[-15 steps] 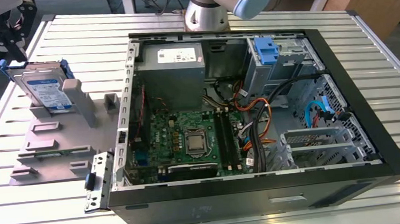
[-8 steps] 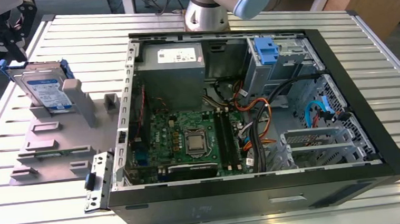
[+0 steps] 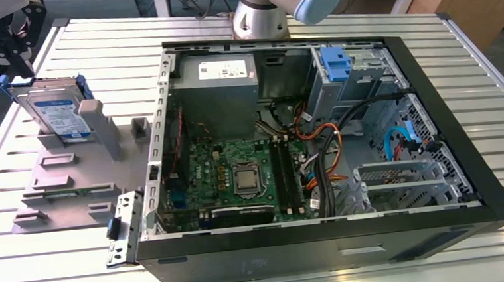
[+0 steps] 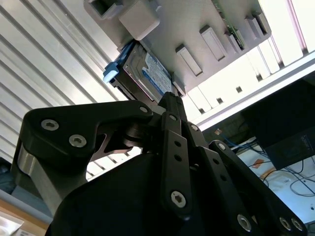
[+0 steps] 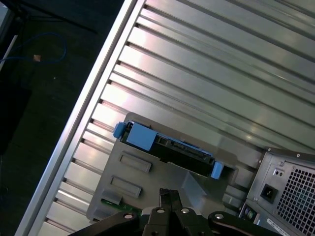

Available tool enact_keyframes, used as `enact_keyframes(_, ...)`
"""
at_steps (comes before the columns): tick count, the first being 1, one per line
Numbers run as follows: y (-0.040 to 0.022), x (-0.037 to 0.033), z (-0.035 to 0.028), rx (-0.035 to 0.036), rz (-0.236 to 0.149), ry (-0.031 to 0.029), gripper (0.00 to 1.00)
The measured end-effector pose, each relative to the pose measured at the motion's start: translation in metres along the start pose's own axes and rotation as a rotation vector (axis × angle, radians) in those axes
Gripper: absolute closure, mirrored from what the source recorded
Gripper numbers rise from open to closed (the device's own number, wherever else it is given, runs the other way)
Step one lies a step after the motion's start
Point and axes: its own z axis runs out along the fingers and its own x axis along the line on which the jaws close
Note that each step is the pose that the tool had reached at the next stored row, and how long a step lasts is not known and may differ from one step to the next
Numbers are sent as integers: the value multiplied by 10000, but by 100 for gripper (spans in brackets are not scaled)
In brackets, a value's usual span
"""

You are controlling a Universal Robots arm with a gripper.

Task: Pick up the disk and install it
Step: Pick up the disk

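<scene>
Gripper above the racked disk
At the exterior view's ten o'clock the disk stands on edge in a grey holder, presumably to offer its rim; the gripper hangs narrow, empty.

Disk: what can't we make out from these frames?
Lower end of the disk: in the exterior view it is sunk in the grey holder.
Label face of the disk: the first wrist view looks at it edge-on.
Gap between gripper and disk: in the second wrist view the gripper's own links cover the disk's near end, and in the exterior view the picture's edge cuts the gripper off. Whether they touch cannot be told.
</scene>
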Motion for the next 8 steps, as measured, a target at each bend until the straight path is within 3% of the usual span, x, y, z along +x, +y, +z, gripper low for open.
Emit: enact_keyframes(8,0,0,0,-1,-47,2,89)
